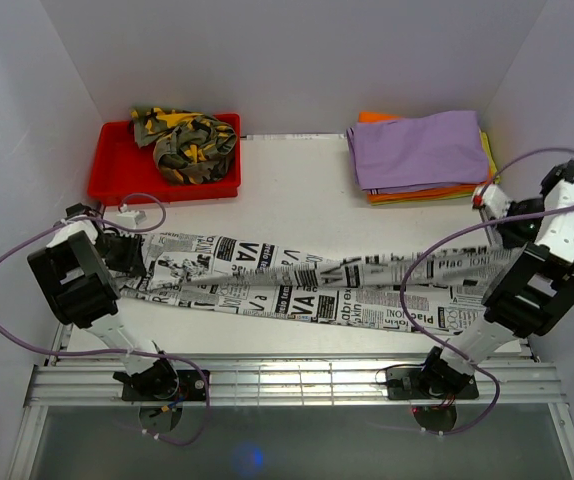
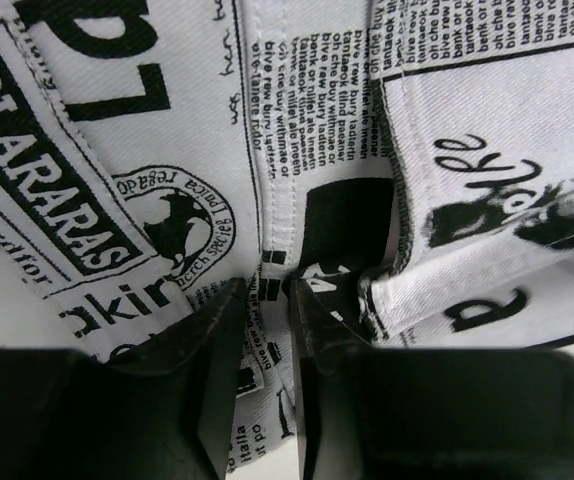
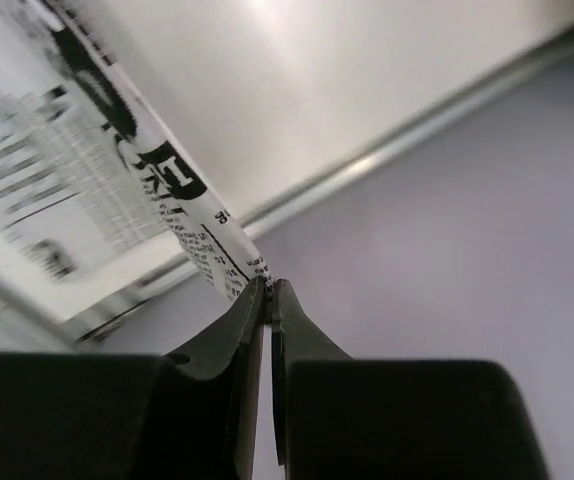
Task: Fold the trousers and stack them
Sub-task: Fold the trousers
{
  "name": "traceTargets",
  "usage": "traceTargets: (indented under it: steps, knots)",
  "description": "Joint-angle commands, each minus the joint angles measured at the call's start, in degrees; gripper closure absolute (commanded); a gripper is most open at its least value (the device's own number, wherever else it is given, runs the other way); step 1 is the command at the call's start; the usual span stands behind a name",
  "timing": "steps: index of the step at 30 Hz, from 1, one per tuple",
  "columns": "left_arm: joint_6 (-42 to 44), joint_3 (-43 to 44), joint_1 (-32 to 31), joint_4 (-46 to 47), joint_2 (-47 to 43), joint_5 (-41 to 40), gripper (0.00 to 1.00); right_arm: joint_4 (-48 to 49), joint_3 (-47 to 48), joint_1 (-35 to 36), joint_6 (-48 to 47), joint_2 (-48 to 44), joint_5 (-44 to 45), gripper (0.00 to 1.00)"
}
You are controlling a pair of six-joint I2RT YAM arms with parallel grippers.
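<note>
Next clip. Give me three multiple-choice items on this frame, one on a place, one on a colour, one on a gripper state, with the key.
1. Where does the camouflage garment lie? A on the table's near edge; B in the red tray; C draped on an arm.
2. What colour tops the folded stack? A purple; B green; C black.
3. How are the left gripper and right gripper? A both open; B one open, one shut; C both shut on the newsprint trousers.
Key: 1 B, it is bunched inside the tray at far left; 2 A, a purple piece covers the orange ones; 3 B, the left is still partly open, the right is shut on printed cloth.
</note>
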Motion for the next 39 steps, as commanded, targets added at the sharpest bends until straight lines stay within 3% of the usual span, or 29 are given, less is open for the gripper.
traceTargets:
  steps: [1,3,6,9,10,11,14,19,21,22,23,27,34,39]
  knots:
    - [-0.3,-3.4,3.3,0.2,5.2,-6.7,0.67,0.4,19.5,1.7,7.3,0.5,-12.3,0.92]
    - [-1.2,-3.5,4.1,0.1,7.2,-7.2,0.75,-1.4,25.6,2.5,8.8,0.2,-17.7,0.92]
    - [-2.3,-3.3,5.7,0.3,8.8,-7.5,0.82,-1.4,19.4,2.6,1.3,-8.1,-19.6,0.92]
    - [-2.2,-3.2,6.9,0.3,10.0,-7.8,0.89,0.9,-2.8,0.9,-14.4,-20.9,-12.7,0.92]
    - [-1.9,-3.2,7.4,0.3,10.2,-7.9,0.89,3.1,-14.8,-0.2,-17.4,-24.0,-10.9,0.92]
    - [-1.8,-3.3,7.6,0.3,10.3,-8.2,0.91,5.8,-20.2,-2.9,-22.0,-28.6,-7.7,0.92]
    - [-0.9,-3.4,8.5,0.1,10.3,-8.7,0.95,16.7,-33.3,-8.0,-25.3,-30.8,-2.6,0.92]
    - [0.1,-2.8,9.2,-0.3,10.3,-9.1,0.98,21.0,-32.2,-13.5,-24.6,-22.9,-0.2,0.92]
    - [1.2,-1.3,9.3,-1.7,8.9,-4.8,0.96,21.1,-29.8,-14.0,-23.1,-20.3,-0.2,0.92]
    - [5.3,0.0,9.3,-4.1,4.0,3.6,0.86,20.3,-28.5,-14.0,-22.2,-19.8,-1.2,0.92]
    - [6.9,0.4,9.3,-5.2,2.0,3.7,0.86,19.8,-28.5,-14.0,-22.2,-19.9,-1.9,0.92]
    - [15.6,3.4,6.2,-12.0,-7.7,16.9,0.70,16.6,-27.5,-14.0,-24.0,-22.1,-5.7,0.92]
    - [26.8,-5.0,-4.4,-13.6,-22.8,18.2,0.62,15.6,-30.0,-14.0,-28.1,-26.2,-7.1,0.92]
    - [30.0,-11.7,-9.2,-15.7,-26.3,17.1,0.58,15.6,-31.6,-14.0,-30.1,-27.2,-5.6,0.92]
